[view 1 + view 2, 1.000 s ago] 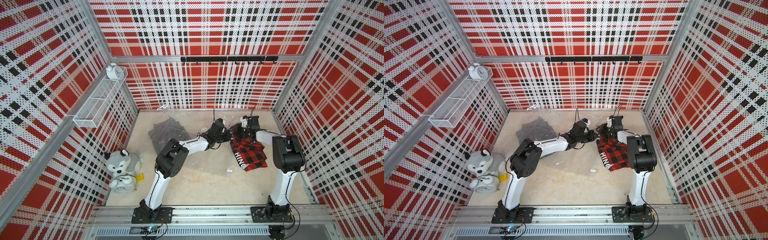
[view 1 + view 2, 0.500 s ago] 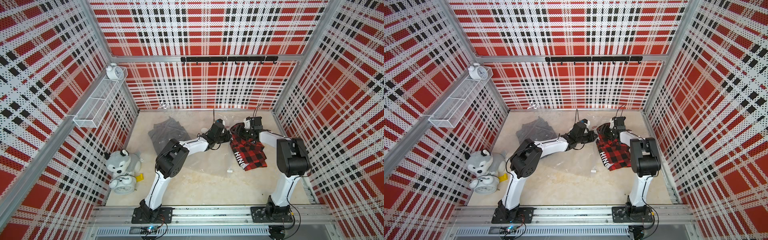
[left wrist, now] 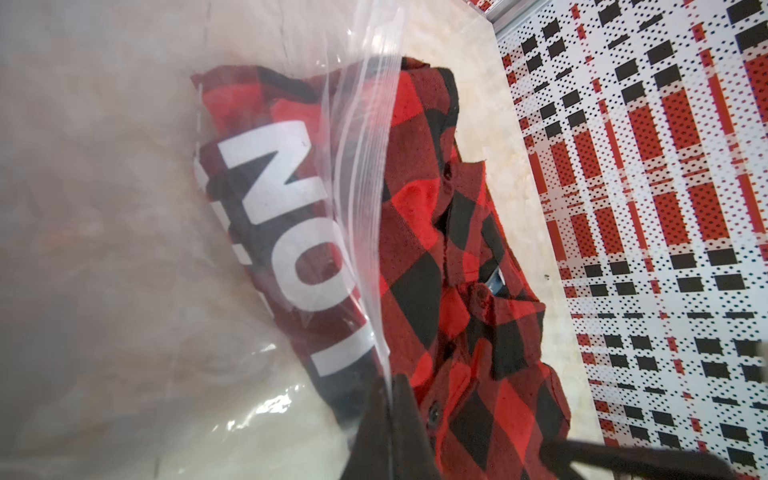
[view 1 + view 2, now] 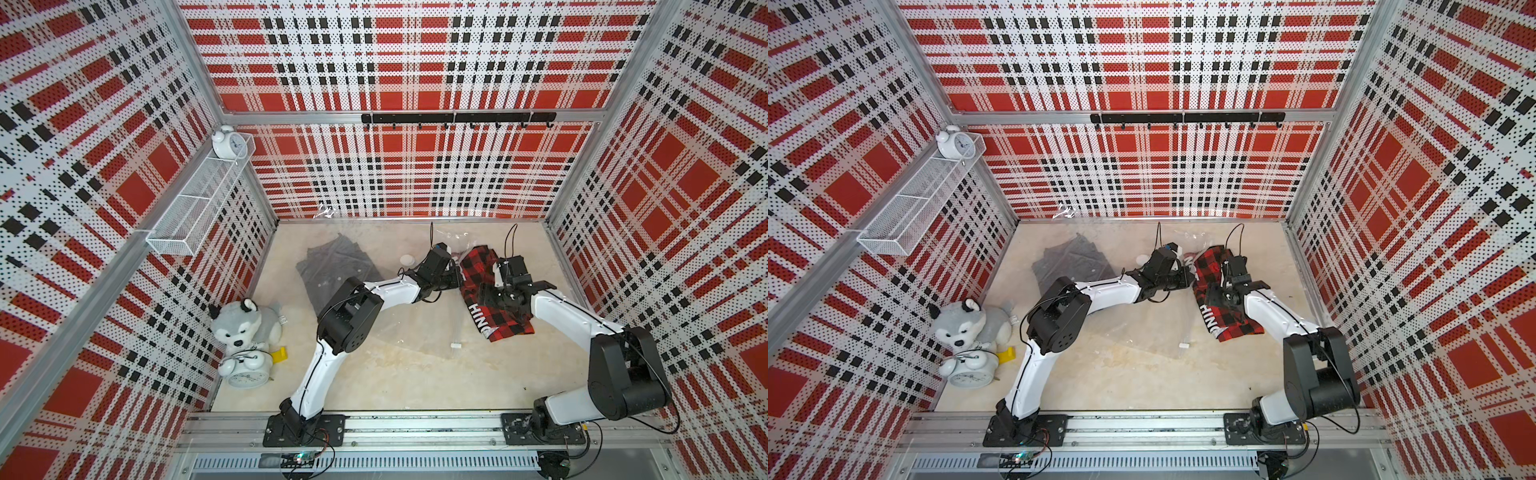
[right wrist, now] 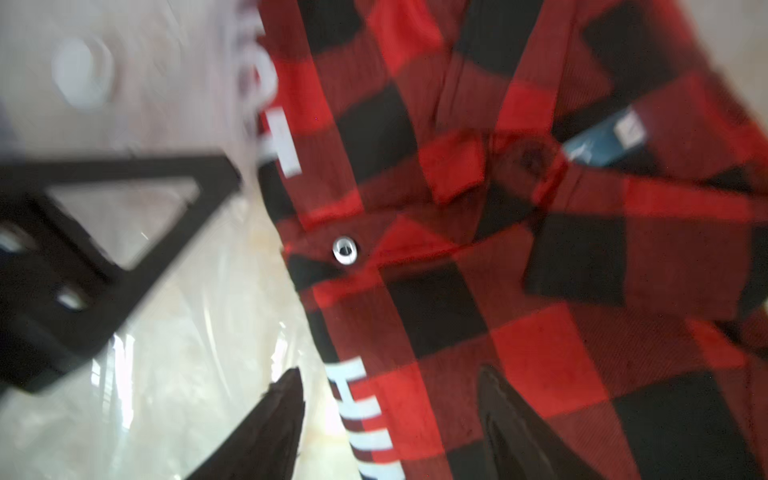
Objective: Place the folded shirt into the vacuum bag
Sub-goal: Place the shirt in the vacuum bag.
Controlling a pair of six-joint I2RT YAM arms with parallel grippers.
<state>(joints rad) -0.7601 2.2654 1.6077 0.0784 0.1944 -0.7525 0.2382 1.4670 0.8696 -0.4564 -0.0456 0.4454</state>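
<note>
The folded shirt [image 4: 508, 328] [image 4: 1239, 325] is red-and-black plaid with white letters and lies at the right back of the table. Its lettered edge [image 3: 291, 232] sits behind the clear plastic of the vacuum bag [image 4: 415, 328] [image 4: 1142, 332], inside the bag's mouth; the rest [image 3: 440, 249] lies outside. My left gripper [image 4: 455, 278] [image 3: 392, 382] is shut on the bag's zip edge, holding it up. My right gripper [image 4: 494, 295] [image 5: 388, 382] stands open just over the shirt [image 5: 540, 332], its jaws apart and holding nothing. The bag's white valve disc [image 4: 408, 260] and slider clip [image 4: 456, 345] show.
A dark grey garment [image 4: 336, 270] lies at the back left under the plastic. A plush husky [image 4: 245, 324], an alarm clock [image 4: 245, 370] and a yellow piece [image 4: 279, 355] sit by the left wall. A wire shelf [image 4: 199, 203] and hook rail [image 4: 457, 118] hang on the walls.
My right gripper has opened, let go of the shirt and drawn back to the right and nearer along it. The left gripper has kept its hold on the bag's edge.
</note>
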